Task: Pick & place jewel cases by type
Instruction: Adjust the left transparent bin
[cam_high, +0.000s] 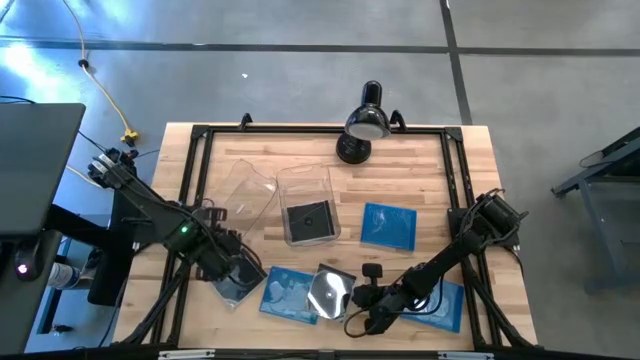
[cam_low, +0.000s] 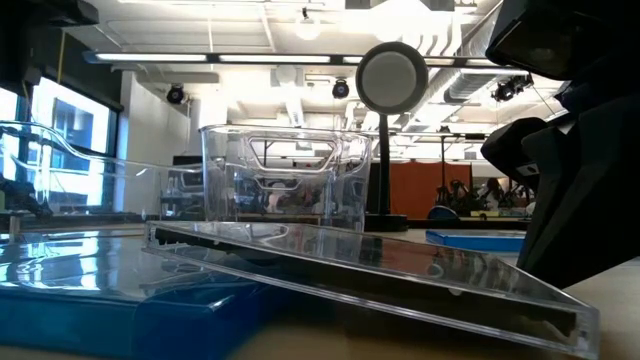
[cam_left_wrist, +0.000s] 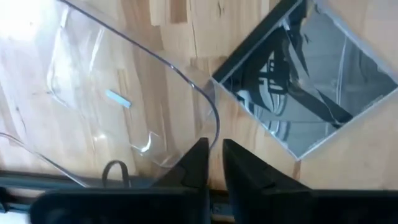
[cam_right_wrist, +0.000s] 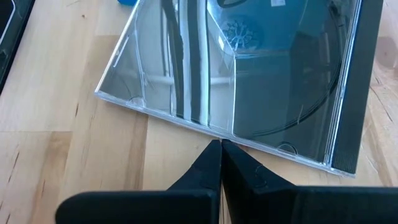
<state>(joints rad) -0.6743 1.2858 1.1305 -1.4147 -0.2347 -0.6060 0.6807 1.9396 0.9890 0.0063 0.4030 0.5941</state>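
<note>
My left gripper hovers high over the table's near left, its fingers a narrow gap apart with nothing between them. Below it lie a dark jewel case and the rim of a clear bin. My right gripper is shut at the right edge of a dark, clear-covered jewel case. That case leans with one edge on a blue case. Another dark case lies inside the second clear bin. Another blue case lies flat on the table to that bin's right. My right gripper's shut fingertips stand right at the tilted case's clear edge, slanting down from the table's near right. Whether they touch it I cannot tell. The case rests with this edge on the wood and its opposite edge up on the blue case.
A black desk lamp stands at the far edge, middle. The emptier bin lies left of the filled one. Another blue case lies under my right arm. A black frame runs round the wooden top.
</note>
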